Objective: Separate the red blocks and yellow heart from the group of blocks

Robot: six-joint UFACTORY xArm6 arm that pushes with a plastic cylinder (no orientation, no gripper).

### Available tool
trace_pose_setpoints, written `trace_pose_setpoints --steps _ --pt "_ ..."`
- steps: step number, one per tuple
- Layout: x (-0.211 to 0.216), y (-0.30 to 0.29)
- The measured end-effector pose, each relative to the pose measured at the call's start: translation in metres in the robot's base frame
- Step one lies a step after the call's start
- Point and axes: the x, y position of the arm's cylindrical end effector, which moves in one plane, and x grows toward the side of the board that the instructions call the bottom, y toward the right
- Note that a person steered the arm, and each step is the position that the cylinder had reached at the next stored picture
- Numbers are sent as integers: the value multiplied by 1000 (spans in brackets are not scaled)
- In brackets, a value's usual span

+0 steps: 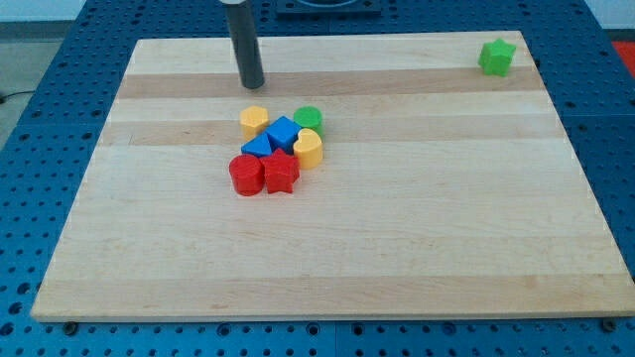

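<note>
A tight group of blocks sits at the board's middle left. A red cylinder (pixel 245 175) and a red star (pixel 281 173) form its bottom edge. A yellow heart (pixel 309 148) is at its right side, touching the red star. A blue cube (pixel 284 131) and a blue triangle (pixel 258 147) are in the middle. A yellow block (pixel 254 120) and a green round block (pixel 308 117) form the top edge. My tip (pixel 252 84) stands above the group, just above the yellow block, apart from it.
A green star (pixel 497 57) stands alone near the board's top right corner. The wooden board (pixel 397 248) lies on a blue perforated table.
</note>
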Motion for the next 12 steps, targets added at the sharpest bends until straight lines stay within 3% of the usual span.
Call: trace_pose_setpoints --steps 2,4,5,6,9,10,12 --pt "0 25" --pt "-1 99" --pt "28 123" --pt "92 90" --pt "163 62" --pt "202 85" --pt "219 -17"
